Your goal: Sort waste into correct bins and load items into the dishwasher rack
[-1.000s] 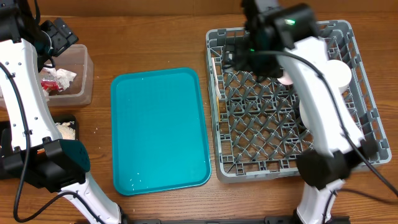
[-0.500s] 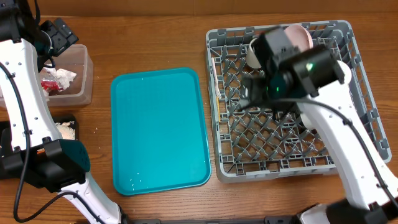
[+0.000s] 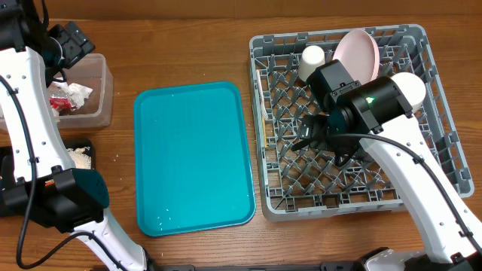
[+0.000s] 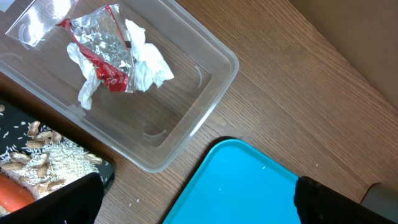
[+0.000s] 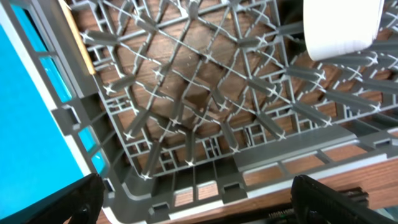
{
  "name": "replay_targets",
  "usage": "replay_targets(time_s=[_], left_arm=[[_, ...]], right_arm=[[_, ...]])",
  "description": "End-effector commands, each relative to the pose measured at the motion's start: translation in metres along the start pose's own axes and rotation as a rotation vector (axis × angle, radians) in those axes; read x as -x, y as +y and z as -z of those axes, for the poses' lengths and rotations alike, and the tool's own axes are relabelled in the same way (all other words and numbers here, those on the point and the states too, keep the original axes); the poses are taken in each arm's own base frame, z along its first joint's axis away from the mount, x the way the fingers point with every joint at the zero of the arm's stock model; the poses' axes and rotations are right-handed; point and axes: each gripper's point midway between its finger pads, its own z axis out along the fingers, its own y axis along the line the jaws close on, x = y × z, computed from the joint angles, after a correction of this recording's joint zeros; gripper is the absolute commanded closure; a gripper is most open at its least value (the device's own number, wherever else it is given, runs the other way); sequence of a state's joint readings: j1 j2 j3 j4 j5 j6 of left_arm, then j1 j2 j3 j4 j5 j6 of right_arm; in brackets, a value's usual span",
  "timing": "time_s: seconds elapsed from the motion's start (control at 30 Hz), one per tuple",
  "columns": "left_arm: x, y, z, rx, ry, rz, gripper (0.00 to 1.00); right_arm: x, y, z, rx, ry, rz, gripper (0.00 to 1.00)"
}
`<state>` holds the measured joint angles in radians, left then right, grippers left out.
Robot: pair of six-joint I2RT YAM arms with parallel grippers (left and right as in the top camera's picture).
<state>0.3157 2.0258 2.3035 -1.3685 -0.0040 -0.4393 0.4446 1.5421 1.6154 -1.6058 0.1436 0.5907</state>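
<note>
Nearby, teal tray (image 3: 192, 154) beside grey rack (image 3: 316, 205)

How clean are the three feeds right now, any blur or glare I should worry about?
Overhead: sharp, faint sheen on the flat teal plastic tray. Left wrist: crinkled red-and-silver wrapper in focus, foil glinting; left fingers dark and soft. Right wrist: large grey lattice plastic rack slightly soft, small white cup nearly blown out.
</note>
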Motion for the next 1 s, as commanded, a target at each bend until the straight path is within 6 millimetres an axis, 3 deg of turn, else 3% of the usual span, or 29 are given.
replay_targets(time_s=[0.0,0.23,0.33,0.53,0.67,0.8,0.97], left_arm=[[-0.001,-0.001,-0.003,-0.002,0.007,0.005,0.0],[-0.001,-0.001,-0.003,-0.002,0.007,0.005,0.0],[-0.001,-0.001,-0.003,-0.002,0.008,0.005,0.0],[-0.001,-0.001,-0.003,-0.002,0.007,0.005,0.0],[-0.001,-0.001,-0.003,-0.002,0.007,0.005,0.0],[-0.001,-0.001,-0.003,-0.002,0.007,0.005,0.0],[-0.001,-0.001,-0.003,-0.002,0.007,0.005,0.0]], right_arm=[[0.005,0.0,0.001,0.005,-0.027,-0.018,0.0],[0.005,-0.001,0.001,-0.003,-0.03,-0.011,0.0],[0.018,0.01,-0.003,0.035,-0.074,-0.018,0.0],[0.04,0.046,-0.029,0.183,-0.161,-0.028,0.0],[0.028,0.057,-0.054,0.254,-0.151,0.079,0.0],[0.018,0.052,-0.067,0.284,-0.203,0.153,0.0],[0.014,0.03,-0.066,0.345,-0.316,0.124,0.0]])
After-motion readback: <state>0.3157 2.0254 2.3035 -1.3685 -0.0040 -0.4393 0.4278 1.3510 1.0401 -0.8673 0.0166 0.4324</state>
